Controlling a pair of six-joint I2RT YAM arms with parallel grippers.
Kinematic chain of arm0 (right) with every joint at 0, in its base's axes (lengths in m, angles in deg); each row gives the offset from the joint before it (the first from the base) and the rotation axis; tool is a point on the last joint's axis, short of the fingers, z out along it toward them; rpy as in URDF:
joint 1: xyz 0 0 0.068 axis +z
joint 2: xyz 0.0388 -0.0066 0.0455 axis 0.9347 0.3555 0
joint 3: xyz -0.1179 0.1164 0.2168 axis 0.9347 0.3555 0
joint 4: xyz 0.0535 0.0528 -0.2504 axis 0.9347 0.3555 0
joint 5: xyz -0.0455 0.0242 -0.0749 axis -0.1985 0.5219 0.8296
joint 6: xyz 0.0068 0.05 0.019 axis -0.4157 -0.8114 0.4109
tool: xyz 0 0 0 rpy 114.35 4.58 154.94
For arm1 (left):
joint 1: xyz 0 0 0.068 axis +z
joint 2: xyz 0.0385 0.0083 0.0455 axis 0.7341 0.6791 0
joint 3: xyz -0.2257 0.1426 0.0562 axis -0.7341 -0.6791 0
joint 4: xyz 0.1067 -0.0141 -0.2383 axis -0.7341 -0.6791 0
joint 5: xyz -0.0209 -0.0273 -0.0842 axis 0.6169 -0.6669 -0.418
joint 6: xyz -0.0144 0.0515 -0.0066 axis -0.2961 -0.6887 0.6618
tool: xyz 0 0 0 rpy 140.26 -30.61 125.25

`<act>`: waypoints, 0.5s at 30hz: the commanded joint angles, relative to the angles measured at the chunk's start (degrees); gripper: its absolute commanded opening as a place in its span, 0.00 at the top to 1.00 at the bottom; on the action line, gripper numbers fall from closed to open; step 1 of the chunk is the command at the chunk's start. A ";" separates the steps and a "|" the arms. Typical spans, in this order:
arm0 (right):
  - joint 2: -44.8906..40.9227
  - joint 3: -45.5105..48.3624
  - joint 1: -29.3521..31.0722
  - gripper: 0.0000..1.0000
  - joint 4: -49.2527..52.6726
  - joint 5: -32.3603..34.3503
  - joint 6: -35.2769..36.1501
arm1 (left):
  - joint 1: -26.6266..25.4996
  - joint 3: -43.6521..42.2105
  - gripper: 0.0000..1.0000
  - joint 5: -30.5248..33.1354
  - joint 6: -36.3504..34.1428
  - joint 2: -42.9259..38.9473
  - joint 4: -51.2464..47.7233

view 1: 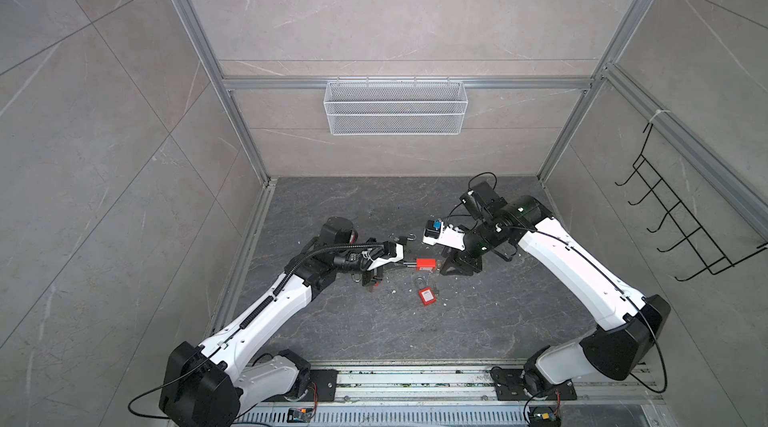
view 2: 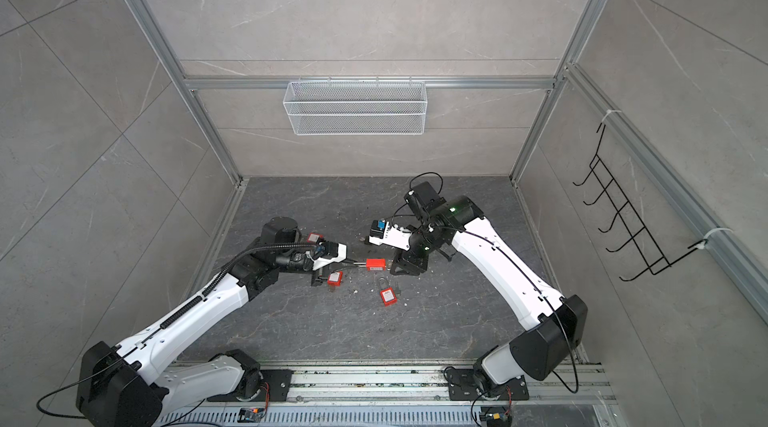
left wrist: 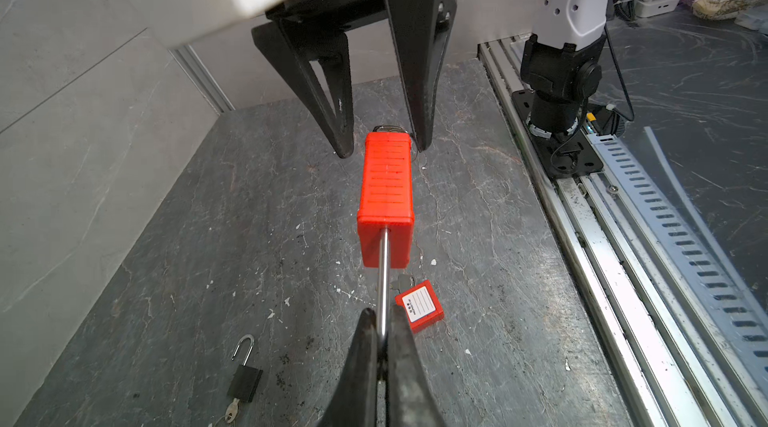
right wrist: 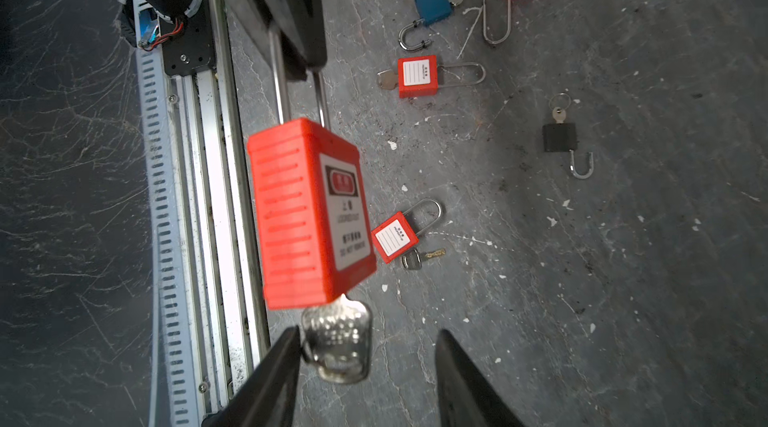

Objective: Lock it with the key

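A red padlock [left wrist: 386,180] is held above the bench [left wrist: 208,238] by its shackle [left wrist: 384,279], pinched in the left jaws; the right jaws are spread around its inserted key [right wrist: 338,342].

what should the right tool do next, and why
Probably close the right tool on the key: its jaws stand apart on either side of the key head, not yet pinching it. The key sits in the red padlock, which the left tool holds by its shackle.
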 commanded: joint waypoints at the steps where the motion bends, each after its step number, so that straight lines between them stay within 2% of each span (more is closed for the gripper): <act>1: 1.38 -2.23 0.05 0.51 3.37 -2.67 1.04 | -0.57 2.52 1.00 -1.06 -1.78 -0.96 0.44; 6: 2.00 -1.52 0.09 0.58 3.46 -2.31 2.84 | -0.67 3.19 1.00 -1.40 0.01 -0.39 0.60; 11: 0.66 1.33 0.05 0.73 1.44 -0.66 5.73 | -0.72 4.50 1.00 -3.53 4.08 0.92 1.38; 15: -2.77 5.14 0.14 0.75 -4.66 0.44 6.34 | -0.66 4.60 1.00 -4.85 5.94 1.58 1.81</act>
